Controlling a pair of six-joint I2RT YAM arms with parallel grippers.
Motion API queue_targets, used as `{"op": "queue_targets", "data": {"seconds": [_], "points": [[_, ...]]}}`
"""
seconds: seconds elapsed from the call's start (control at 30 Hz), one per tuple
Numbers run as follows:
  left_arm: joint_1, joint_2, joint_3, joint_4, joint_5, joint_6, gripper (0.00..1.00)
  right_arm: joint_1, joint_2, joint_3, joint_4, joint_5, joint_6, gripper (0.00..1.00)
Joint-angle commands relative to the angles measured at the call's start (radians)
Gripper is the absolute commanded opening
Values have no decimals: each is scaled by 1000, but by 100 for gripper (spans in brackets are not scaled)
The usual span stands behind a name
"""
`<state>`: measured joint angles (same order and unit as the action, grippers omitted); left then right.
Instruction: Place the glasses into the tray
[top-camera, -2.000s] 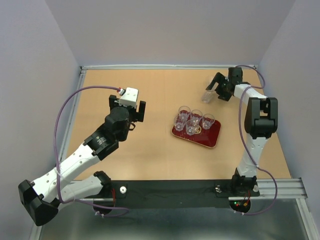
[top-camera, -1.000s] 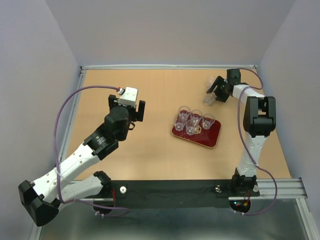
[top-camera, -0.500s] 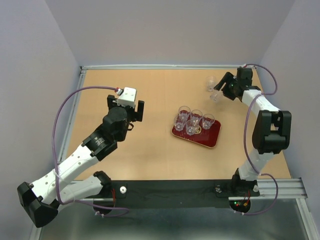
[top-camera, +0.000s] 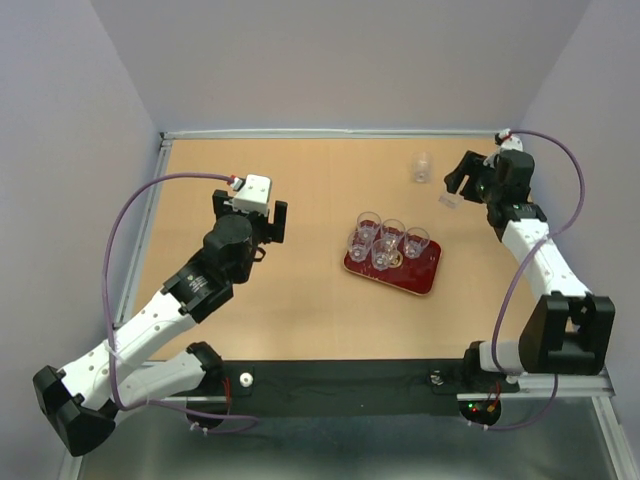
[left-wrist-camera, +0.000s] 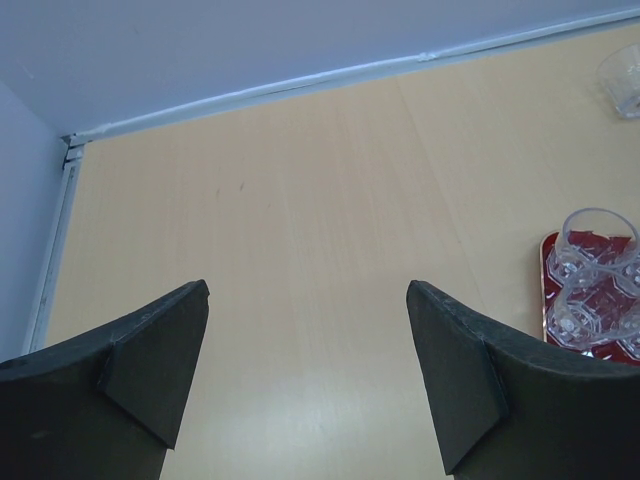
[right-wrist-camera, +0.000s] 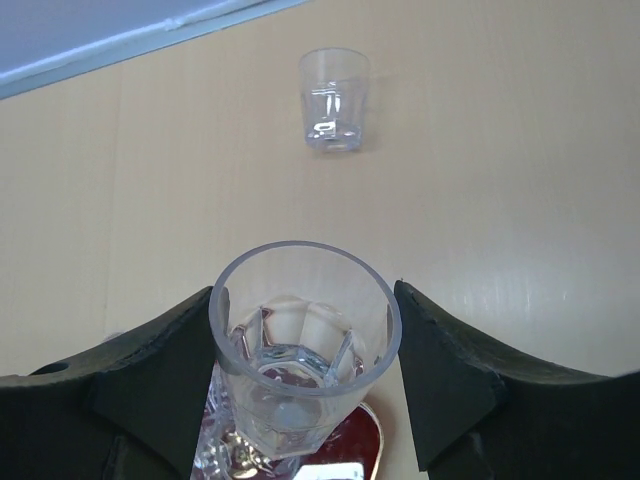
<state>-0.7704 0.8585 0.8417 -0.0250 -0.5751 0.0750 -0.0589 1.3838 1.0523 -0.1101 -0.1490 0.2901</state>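
tray (top-camera: 420, 278) carrying five glasses (top-camera: 385, 243) bunching at its far-left end, lone glass (top-camera: 421, 167) standing well beyond tray, right gripper (top-camera: 452, 192) clamping held glass (top-camera: 449, 201) beyond tray's far-right corner, left gripper (top-camera: 251, 212) hovering spread wide, left of tray

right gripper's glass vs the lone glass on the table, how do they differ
The held glass is clamped in the right gripper; the lone glass stands free on the table. The lone glass sits farther back than the held glass. Both are clear and outside the tray.
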Motion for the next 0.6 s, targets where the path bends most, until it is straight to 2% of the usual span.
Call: {"op": "queue_targets", "data": {"seconds": [0.0,0.27,0.4,0.57], "points": [[5,-18,-12,54,3,6,92,-2,-138,-66,82,-95,-158,53],[5,-10,-16,56,-11,9,92,1,-235,-95,-48,-244,-281,52],[5,-3,-20,56,-16,8,92,1,-273,-77,-126,-315,-443,53],[6,-6,-18,53,-28,8,92,4,-403,-113,-184,-414,-569,54]]}}
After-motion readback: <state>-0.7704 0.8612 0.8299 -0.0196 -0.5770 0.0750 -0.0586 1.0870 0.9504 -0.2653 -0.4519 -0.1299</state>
